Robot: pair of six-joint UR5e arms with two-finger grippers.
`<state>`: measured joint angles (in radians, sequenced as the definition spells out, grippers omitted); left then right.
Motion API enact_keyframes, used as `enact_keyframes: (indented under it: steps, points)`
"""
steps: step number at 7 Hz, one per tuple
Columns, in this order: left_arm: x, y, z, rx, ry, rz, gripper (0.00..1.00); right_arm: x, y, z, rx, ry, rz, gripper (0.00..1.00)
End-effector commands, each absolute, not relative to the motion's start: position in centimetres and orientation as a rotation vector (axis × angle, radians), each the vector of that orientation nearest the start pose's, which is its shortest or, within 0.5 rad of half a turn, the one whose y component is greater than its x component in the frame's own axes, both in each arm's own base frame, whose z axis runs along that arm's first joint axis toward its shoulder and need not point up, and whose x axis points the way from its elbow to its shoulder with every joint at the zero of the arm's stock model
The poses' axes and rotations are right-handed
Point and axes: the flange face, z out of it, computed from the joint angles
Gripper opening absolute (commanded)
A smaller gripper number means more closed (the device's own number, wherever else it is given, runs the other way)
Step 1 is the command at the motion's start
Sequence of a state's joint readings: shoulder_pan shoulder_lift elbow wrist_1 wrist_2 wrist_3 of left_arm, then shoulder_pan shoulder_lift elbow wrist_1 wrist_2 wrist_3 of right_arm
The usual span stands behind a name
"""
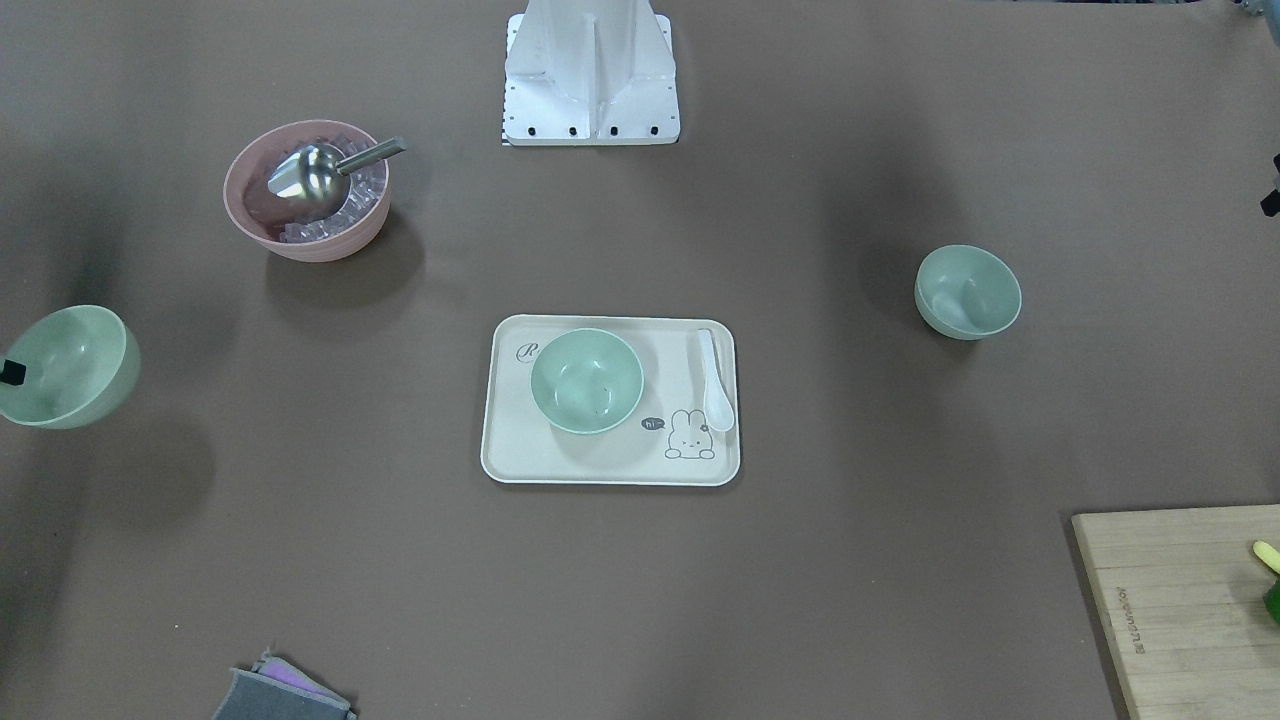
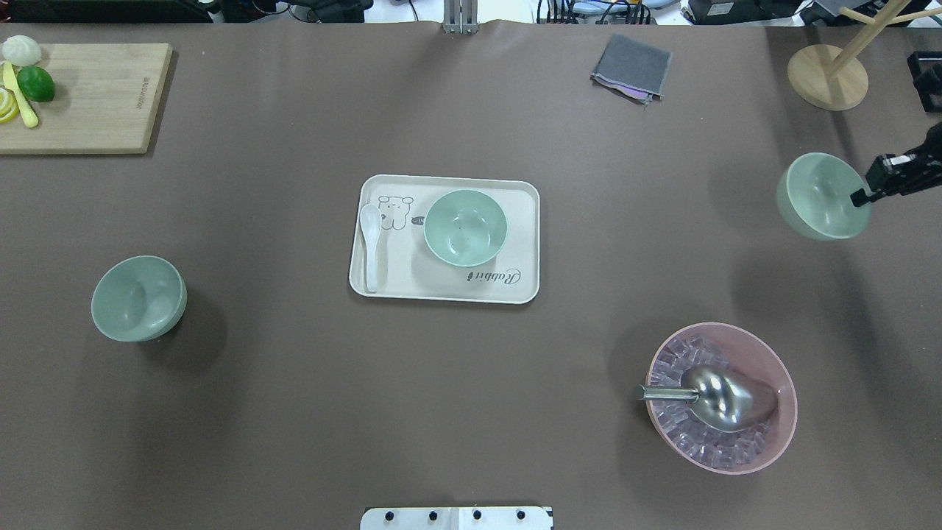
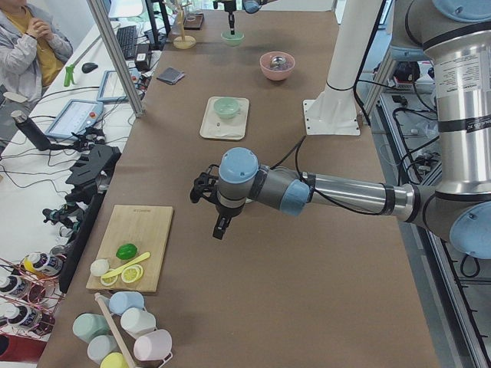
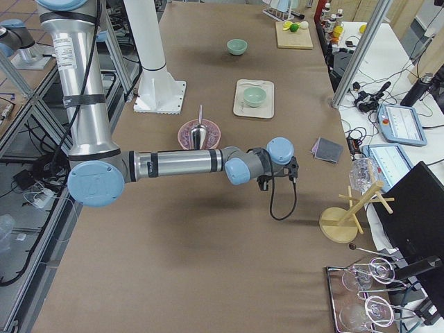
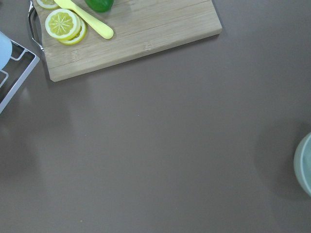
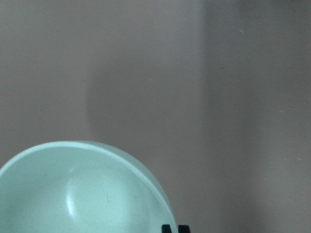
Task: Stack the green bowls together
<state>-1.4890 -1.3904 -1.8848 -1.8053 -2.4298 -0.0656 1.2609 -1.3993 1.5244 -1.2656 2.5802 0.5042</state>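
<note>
Three pale green bowls show. One [image 2: 465,227] stands on the cream tray [image 2: 383,287] at the table's middle. One [image 2: 138,298] stands on the table on my left side; its edge shows in the left wrist view [image 5: 304,165]. My right gripper [image 2: 859,197] is shut on the rim of the third green bowl [image 2: 818,196] and holds it tilted above the table at the far right; it also shows in the front view [image 1: 65,365] and the right wrist view [image 6: 82,194]. My left gripper [image 3: 220,228] hangs above bare table near the cutting board; I cannot tell whether it is open or shut.
A pink bowl [image 2: 765,353] with ice cubes and a metal scoop [image 2: 717,397] stands near right. A white spoon [image 2: 370,246] lies on the tray. A cutting board [image 2: 96,103] with lime and lemon is far left. A grey cloth [image 2: 631,68] and a wooden stand [image 2: 826,77] are at the far edge.
</note>
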Motion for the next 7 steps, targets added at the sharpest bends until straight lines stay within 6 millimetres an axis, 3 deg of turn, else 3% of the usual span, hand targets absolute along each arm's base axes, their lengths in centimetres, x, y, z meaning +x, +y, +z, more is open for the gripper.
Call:
enact_keyframes:
  steps: [1,2,3,5,6,7]
  points:
    - [1.1,-43.1,52.7,0.237,0.992,0.080,0.98,-23.0,-58.2,42.5,-0.068,-1.061,0.055,0.00]
    - [4.6,-43.2,51.6,0.114,1.046,-0.054,0.98,-28.5,-57.2,37.8,-0.063,-1.060,0.048,0.00]
    - [8.0,-43.4,50.3,0.093,1.073,-0.055,0.98,-32.3,-56.6,33.8,-0.092,-1.078,0.082,0.00]
    - [9.1,-43.9,51.8,0.090,1.060,-0.051,0.98,-38.7,-54.0,27.8,-0.073,-1.090,0.099,0.00]
    - [11.4,-44.5,51.4,0.092,1.016,-0.079,0.98,-41.8,-53.3,24.8,-0.039,-1.081,0.117,0.00]
    - [14.2,-44.3,51.1,0.088,0.988,-0.073,0.98,-43.9,-52.3,23.5,-0.035,-1.077,0.104,0.00]
